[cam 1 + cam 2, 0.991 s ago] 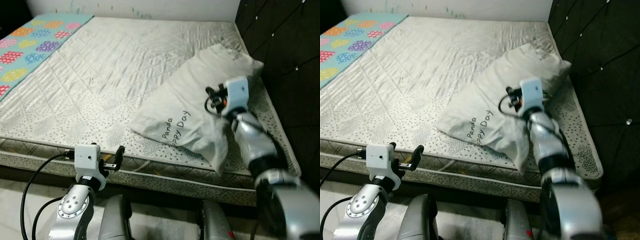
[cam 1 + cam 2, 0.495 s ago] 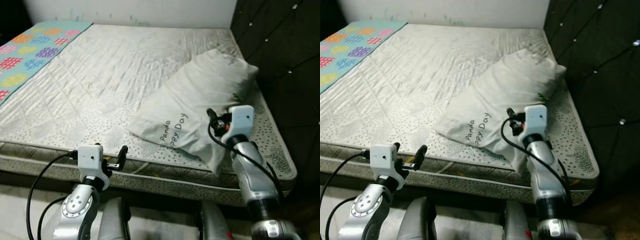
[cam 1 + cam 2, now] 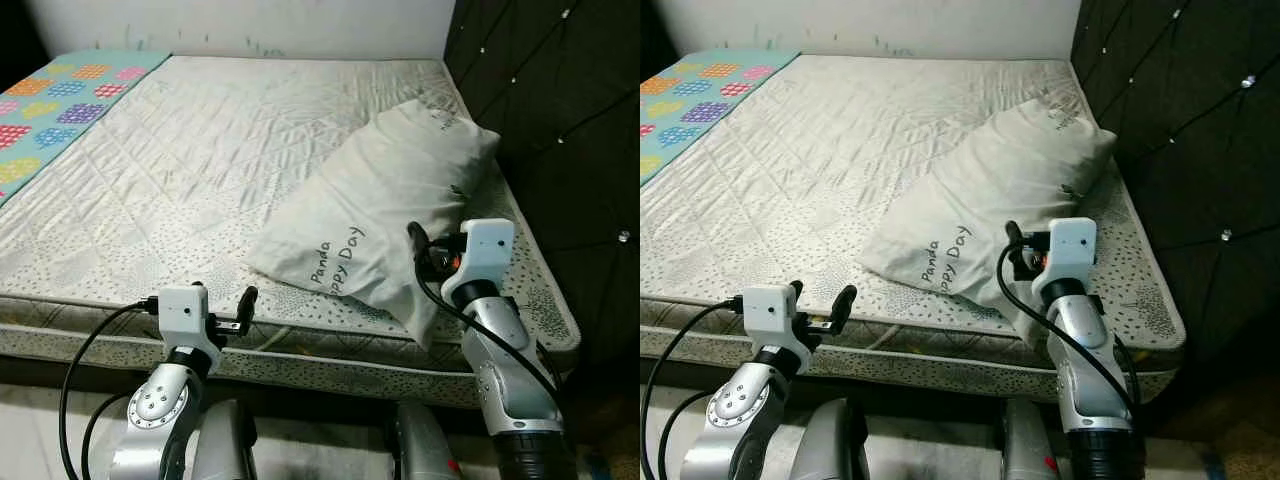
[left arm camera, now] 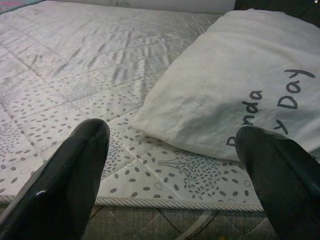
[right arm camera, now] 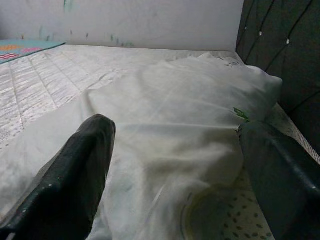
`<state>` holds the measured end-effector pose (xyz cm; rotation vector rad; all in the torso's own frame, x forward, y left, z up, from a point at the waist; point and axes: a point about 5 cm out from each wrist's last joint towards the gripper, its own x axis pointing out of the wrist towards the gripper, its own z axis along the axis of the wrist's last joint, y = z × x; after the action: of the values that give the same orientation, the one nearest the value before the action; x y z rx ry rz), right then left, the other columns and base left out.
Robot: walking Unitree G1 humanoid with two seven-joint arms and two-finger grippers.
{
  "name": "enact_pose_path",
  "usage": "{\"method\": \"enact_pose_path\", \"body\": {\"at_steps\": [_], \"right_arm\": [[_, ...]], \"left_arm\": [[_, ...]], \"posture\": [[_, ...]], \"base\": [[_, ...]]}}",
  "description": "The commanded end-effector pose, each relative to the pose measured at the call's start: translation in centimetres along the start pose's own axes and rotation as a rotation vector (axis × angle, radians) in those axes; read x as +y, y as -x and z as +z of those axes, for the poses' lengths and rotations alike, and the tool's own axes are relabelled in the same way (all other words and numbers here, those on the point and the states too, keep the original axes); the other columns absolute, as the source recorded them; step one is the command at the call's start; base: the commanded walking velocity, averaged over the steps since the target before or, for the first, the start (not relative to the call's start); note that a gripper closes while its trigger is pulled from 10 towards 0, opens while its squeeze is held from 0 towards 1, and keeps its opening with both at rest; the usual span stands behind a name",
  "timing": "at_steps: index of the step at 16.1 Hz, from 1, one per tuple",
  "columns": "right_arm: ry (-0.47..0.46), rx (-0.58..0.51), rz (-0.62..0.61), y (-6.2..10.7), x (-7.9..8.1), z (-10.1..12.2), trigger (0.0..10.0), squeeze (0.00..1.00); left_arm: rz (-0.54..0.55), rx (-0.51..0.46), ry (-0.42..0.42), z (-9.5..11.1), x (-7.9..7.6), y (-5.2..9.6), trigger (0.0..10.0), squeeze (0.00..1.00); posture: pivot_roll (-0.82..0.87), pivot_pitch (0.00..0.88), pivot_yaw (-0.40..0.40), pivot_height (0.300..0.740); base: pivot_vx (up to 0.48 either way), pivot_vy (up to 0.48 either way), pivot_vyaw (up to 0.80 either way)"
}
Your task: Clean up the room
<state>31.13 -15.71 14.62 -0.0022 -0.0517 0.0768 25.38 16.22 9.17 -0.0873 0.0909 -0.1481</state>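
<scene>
Black-fingered right tool (image 5: 170, 170) wide open, empty, before the white pillow (image 3: 385, 215); left tool (image 4: 170, 170) likewise spread, holding nothing.

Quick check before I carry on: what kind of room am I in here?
Most likely a bedroom. A wide quilted mattress with no sheet takes up most of the view, a white pillow printed "Panda Happy Day" lies on it, and a dark tufted headboard runs along its right side.

The pillow (image 3: 385, 215) has its near corner in view beside the right gripper (image 3: 418, 245). The mattress (image 3: 200, 140) runs off the left edge, and so does the patterned sheet (image 3: 45, 95). The pillow's small green mark (image 5: 240, 114) is too tiny to read.
</scene>
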Motion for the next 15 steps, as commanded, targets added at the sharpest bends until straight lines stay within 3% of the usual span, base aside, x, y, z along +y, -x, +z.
{"method": "enact_pose_path", "body": {"at_steps": [1,15], "right_arm": [[0.002,-0.018,0.013,-0.07,-0.03,0.77,10.0,0.0],[0.001,0.005,-0.018,-0.33,-0.29,1.25,10.0,0.0]], "left_arm": [[0.003,-0.007,-0.004,0.13,0.06,-0.19,10.0,0.0],[-0.005,-0.013,-0.001,0.05,0.1,-0.54,10.0,0.0]], "posture": [[-0.13,0.0,0.023,0.562],[-0.13,0.0,0.027,0.726]], "base": [[0.0,0.0,0.0],[0.0,0.0,0.0]]}}
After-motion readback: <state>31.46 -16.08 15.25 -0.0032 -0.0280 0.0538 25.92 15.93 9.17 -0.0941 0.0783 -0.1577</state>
